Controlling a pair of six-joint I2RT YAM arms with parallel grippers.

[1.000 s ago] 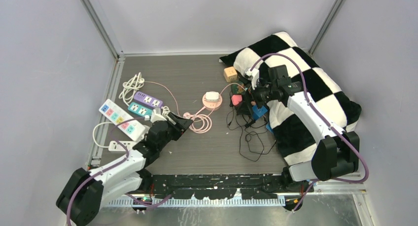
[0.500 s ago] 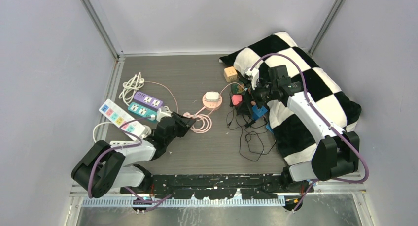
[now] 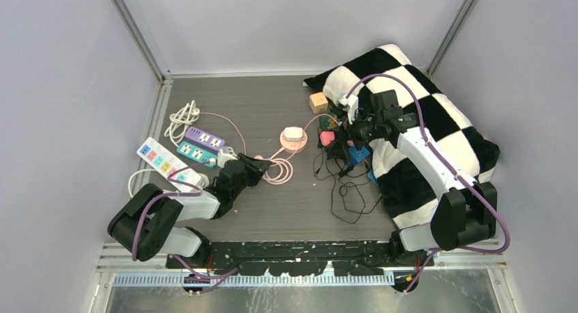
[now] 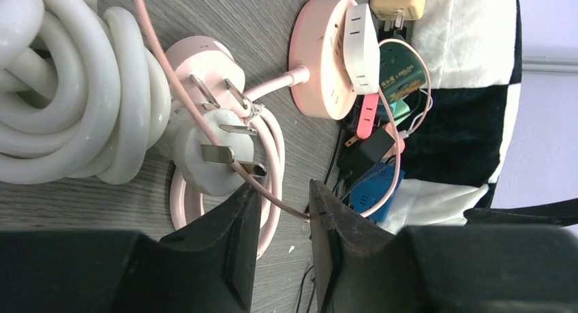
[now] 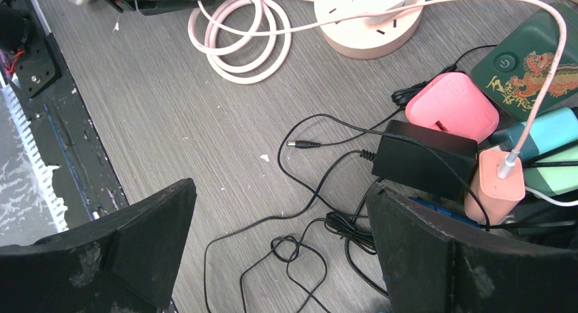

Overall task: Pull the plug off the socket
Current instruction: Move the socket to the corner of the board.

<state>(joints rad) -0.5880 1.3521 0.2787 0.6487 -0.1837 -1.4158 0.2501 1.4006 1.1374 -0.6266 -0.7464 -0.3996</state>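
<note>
A dark wood-grain bench (image 3: 272, 211) carries one soft black-and-white checked pillow (image 3: 436, 122) at the right. At the left lie three oblong plastic power strips: one white with pastel outlets (image 3: 160, 161), one purple (image 3: 204, 137), one teal (image 3: 193, 151). Two arms reach over it. The right gripper (image 3: 351, 130) hangs with fingers spread wide above tangled black cable (image 5: 339, 224). The left gripper (image 4: 283, 194) has its fingers close together but apart, and a thin pink cord (image 4: 286, 209) crosses the gap unclamped. Mid-bench, the round pink socket (image 3: 293, 144) bears one white plug (image 3: 294, 133), seated on top. Two loose three-pin plugs, pink (image 4: 204, 57) and white (image 4: 204, 170), lie just ahead of the left fingers.
</note>
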